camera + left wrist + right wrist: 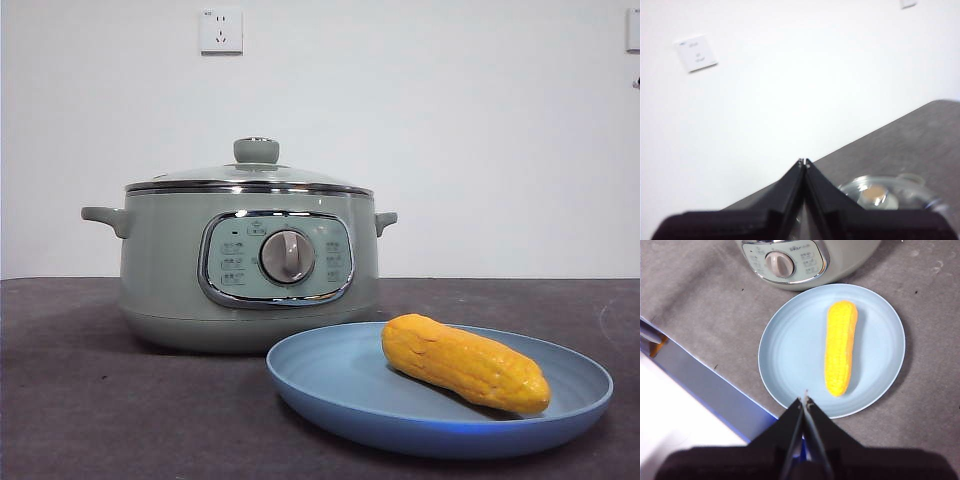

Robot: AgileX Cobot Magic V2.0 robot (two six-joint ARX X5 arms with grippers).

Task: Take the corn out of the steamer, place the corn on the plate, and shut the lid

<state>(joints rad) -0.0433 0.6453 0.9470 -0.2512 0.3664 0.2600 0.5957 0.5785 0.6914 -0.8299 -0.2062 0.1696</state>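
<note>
corn (465, 363): yellow-orange, bumpy rows of kernels
plate (330, 375): plain light blue
steamer (160, 270): pale sage green, chrome-framed panel, silver dial
lid (250, 176): clear glass, chrome rim, pale green knob
bench (90, 400): dark grey, faintly mottled
left claw (804, 162): black
right claw (804, 400): black

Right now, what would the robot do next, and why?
Probably nothing beyond keeping both arms back. The corn already lies on the plate, and the lid sits on the steamer. The left gripper and right gripper are both shut and hold nothing, so the job looks finished.
</note>
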